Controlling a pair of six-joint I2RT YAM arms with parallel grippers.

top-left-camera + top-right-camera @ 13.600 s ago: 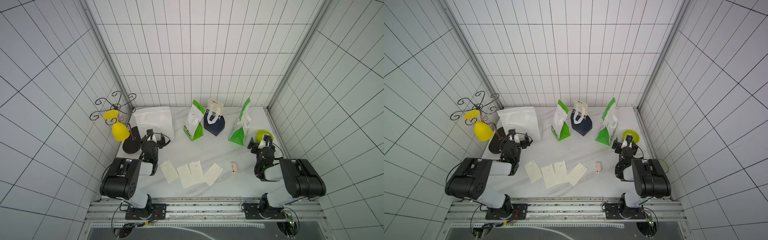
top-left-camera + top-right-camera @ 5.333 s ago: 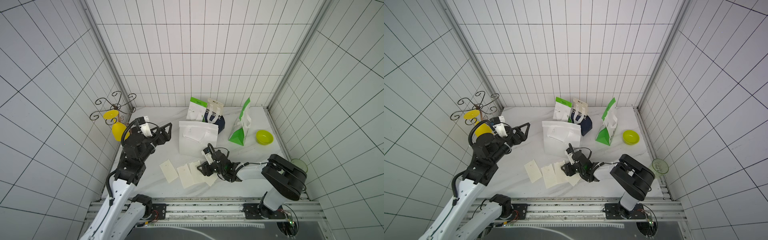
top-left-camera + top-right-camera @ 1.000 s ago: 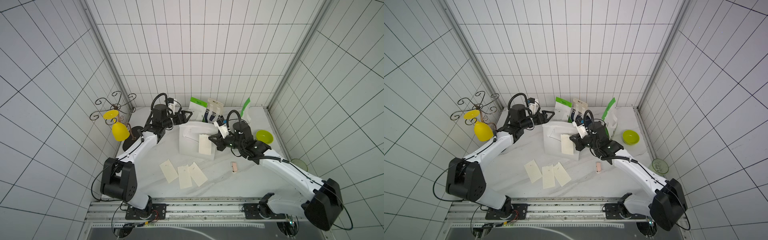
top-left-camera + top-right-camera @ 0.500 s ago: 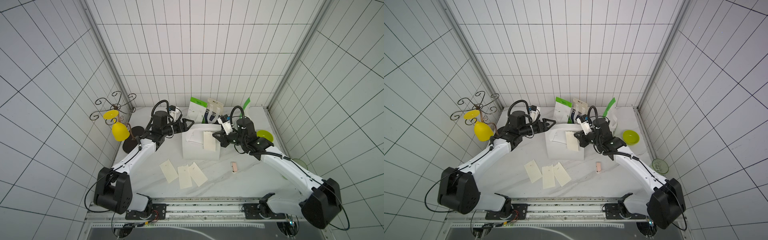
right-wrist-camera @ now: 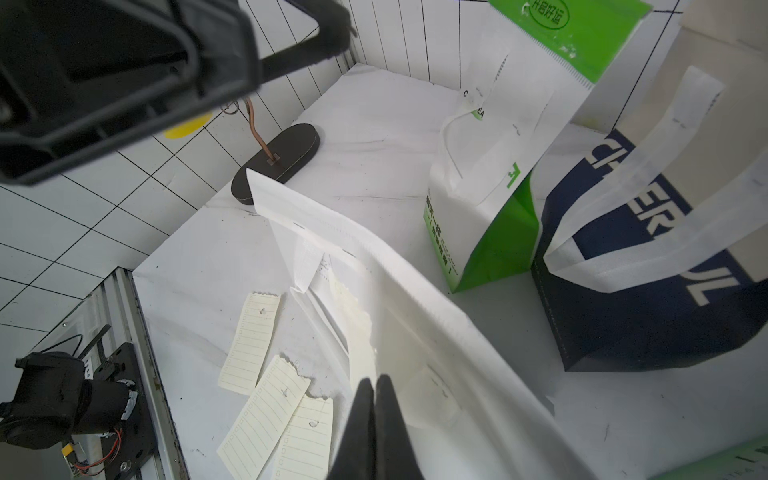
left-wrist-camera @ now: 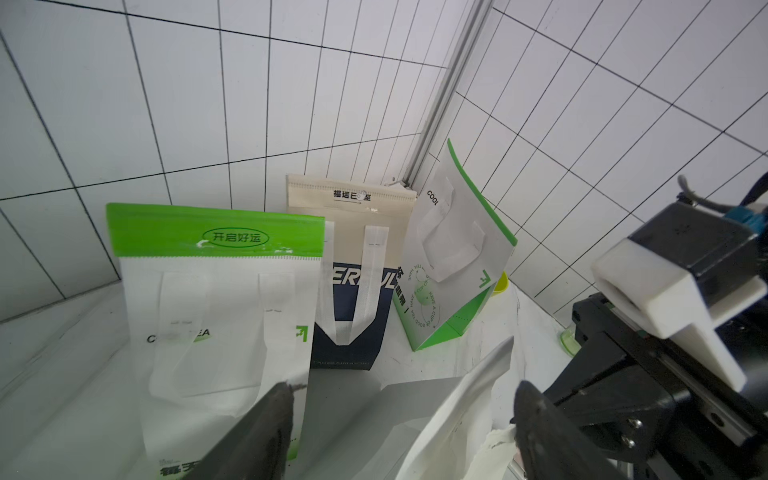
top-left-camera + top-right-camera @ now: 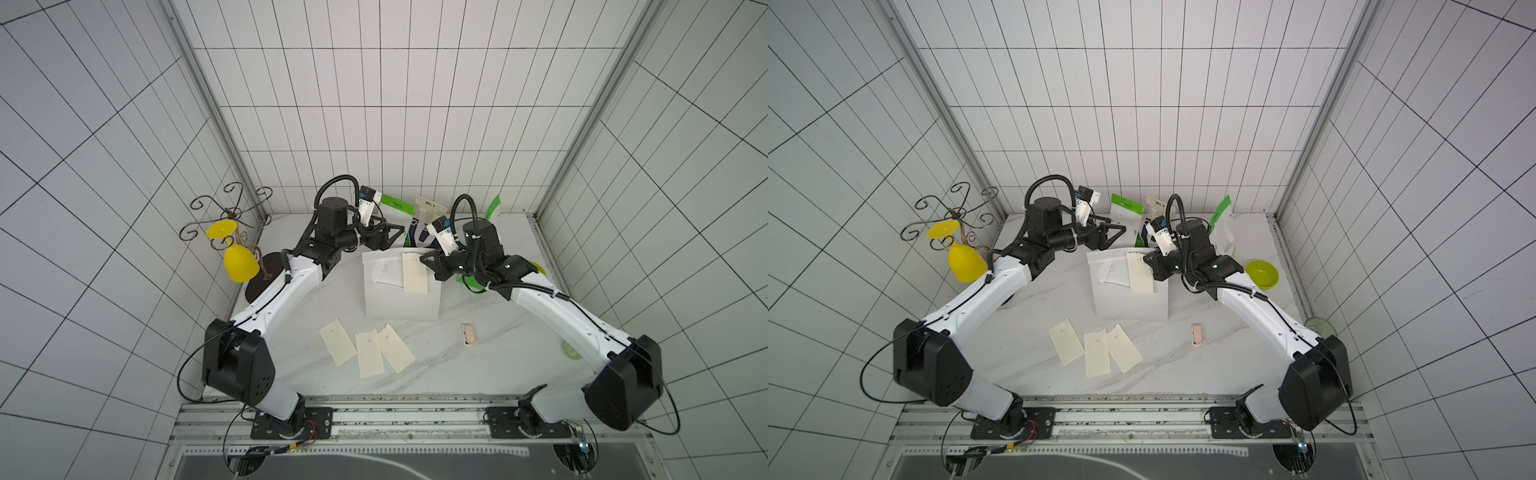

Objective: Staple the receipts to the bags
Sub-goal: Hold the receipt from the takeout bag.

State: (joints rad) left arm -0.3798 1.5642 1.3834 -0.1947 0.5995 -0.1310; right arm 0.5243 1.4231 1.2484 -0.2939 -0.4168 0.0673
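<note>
So the right gripper (image 7: 423, 259) is pinched shut on a receipt (image 7: 414, 272) atop the white bag (image 7: 401, 305), dead centre in both top views. The left gripper (image 7: 392, 241) sits jaws apart just above; other receipts (image 7: 368, 353) lie lower.

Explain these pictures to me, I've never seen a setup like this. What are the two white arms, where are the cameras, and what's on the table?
They are two robot arms, each ending in a two-fingered gripper. Two pictures look down on the whole scene; two come from cameras on the wrists. On the table lie a white bag, three loose receipts and a small pink stapler; three more bags stand at the back. The right gripper is shut on a fourth receipt, holding it on the white bag. The left gripper is open and empty, by the bag's top edge.
</note>
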